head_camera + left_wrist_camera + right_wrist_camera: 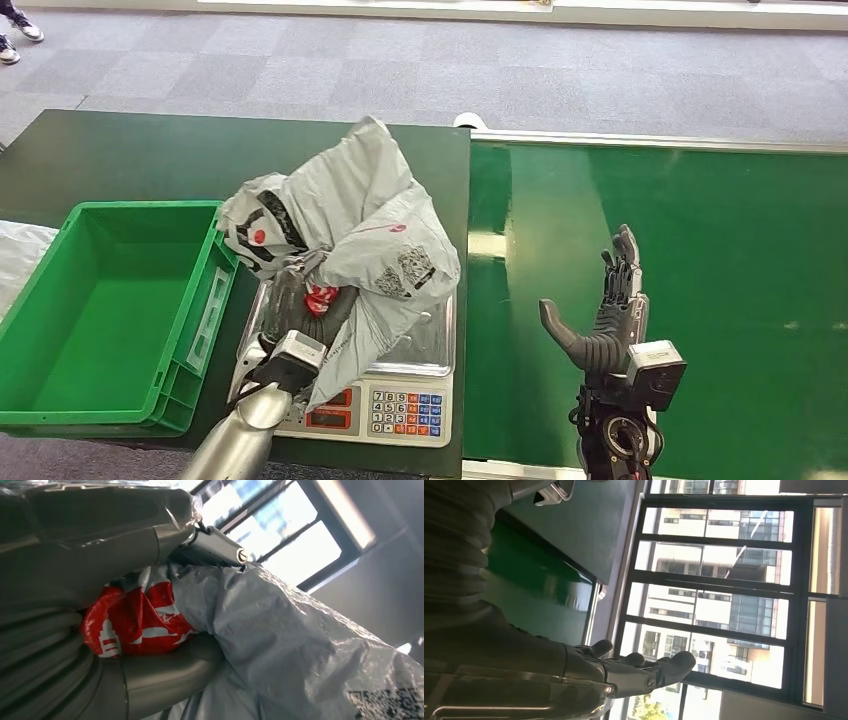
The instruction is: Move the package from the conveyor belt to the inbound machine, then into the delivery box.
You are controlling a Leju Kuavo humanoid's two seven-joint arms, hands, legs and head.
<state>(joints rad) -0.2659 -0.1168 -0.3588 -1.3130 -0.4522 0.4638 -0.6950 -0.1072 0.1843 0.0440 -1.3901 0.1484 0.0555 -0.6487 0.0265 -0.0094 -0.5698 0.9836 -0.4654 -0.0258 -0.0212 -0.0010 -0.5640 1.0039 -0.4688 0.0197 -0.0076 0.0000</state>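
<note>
Your crumpled grey plastic mailer package [365,225], with its red print patch and a QR label, sits over the steel platter of the silver weighing scale with a keypad [400,405], bulging up and leaning toward the green plastic crate [60,340] beside it. Your left hand [300,300] is clamped on the package's lower folds; in the left wrist view the thumb [165,672] presses under the red patch. Your right hand [610,310] hovers above the glossy green conveyor belt [720,280], fingers spread and upright, holding nothing. The scale and crate rest on a dark green table [120,155]
</note>
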